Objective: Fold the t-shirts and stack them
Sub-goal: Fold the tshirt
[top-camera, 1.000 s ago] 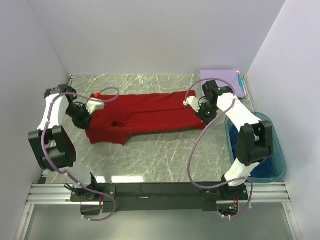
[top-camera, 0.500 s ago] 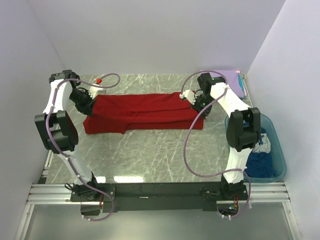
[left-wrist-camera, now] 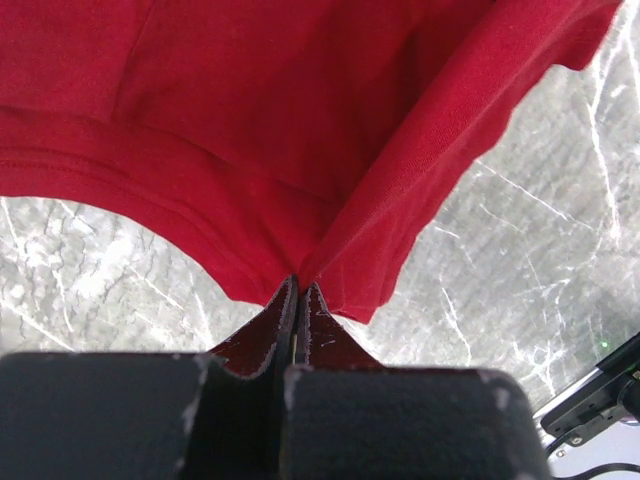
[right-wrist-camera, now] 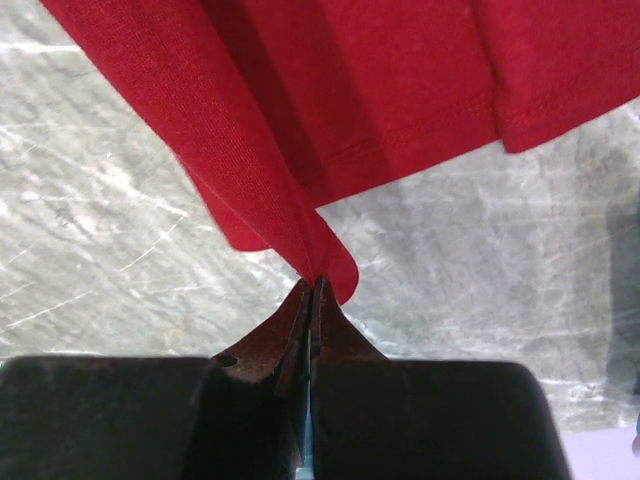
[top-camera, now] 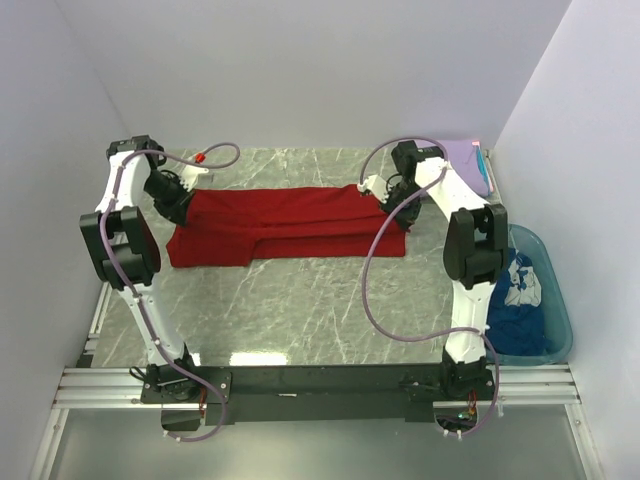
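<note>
Both arms reach far forward, one at each end of the red t-shirt (top-camera: 285, 225) spread on the far part of the table (top-camera: 300, 300). The left gripper (left-wrist-camera: 298, 285) and right gripper (right-wrist-camera: 313, 285) each pinch its cloth tightly. The shirts include this one, a lavender t-shirt (top-camera: 468, 160), and what seems to be a dark blue t-shirt (top-camera: 515, 325) in one tub (top-camera: 557, 320).

I saw plain, pale walls (top-camera: 300, 70) closing in the grey-green marbled tabletop (top-camera: 320, 300) on three sides. Overhead light glared off the stone near its front edge, just behind a black bar (top-camera: 330, 380) and aluminium rails (top-camera: 100, 386).
</note>
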Tool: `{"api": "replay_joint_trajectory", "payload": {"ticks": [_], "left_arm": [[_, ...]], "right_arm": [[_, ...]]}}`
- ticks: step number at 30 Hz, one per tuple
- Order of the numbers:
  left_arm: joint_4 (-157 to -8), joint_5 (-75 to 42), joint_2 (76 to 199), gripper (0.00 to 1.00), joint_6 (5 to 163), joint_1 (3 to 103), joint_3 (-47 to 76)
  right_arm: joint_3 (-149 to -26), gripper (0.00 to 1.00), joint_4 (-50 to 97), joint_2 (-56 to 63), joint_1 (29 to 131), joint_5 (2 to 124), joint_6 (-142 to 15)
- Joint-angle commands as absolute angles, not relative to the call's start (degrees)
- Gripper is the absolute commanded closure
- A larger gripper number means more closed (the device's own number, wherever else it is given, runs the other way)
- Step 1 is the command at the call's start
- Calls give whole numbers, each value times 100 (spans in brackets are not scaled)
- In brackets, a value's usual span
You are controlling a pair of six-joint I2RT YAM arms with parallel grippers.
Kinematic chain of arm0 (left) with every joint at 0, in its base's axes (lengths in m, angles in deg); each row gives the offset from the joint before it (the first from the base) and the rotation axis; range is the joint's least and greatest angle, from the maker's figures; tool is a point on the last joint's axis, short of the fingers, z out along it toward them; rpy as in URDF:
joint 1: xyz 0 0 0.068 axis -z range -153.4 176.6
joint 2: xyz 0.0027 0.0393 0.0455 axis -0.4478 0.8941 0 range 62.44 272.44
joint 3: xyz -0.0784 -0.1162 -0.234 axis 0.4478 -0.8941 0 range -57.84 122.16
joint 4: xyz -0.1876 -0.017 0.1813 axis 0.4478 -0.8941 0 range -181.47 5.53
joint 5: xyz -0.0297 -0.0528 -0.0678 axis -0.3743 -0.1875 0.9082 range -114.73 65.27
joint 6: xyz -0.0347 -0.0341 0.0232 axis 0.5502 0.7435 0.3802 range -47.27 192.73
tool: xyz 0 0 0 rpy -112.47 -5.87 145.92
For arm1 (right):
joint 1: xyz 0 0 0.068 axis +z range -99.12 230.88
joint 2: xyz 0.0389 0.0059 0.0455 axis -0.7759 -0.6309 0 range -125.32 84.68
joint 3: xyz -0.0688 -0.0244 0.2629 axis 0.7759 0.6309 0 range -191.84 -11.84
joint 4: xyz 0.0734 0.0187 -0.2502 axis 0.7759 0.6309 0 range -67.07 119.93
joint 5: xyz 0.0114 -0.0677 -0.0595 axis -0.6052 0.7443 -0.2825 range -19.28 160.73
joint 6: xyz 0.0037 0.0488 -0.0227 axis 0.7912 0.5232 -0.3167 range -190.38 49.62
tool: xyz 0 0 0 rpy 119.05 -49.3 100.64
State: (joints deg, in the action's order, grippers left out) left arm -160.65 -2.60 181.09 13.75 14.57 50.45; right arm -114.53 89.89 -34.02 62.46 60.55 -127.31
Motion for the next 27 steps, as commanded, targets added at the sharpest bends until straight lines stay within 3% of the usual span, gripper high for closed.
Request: {"api": "replay_joint_trajectory", "payload": {"ticks": [1,27], "left_arm": [[-16102,-364,18215,99,1437,1456,5299],[-15698,-487,18628,99,1719,1483,5273]], "right_arm": [[-11845,100,9148,-3564,6161,6211,-12839],[-13058,100,9245,-4654,6266,6501,-12962]]}}
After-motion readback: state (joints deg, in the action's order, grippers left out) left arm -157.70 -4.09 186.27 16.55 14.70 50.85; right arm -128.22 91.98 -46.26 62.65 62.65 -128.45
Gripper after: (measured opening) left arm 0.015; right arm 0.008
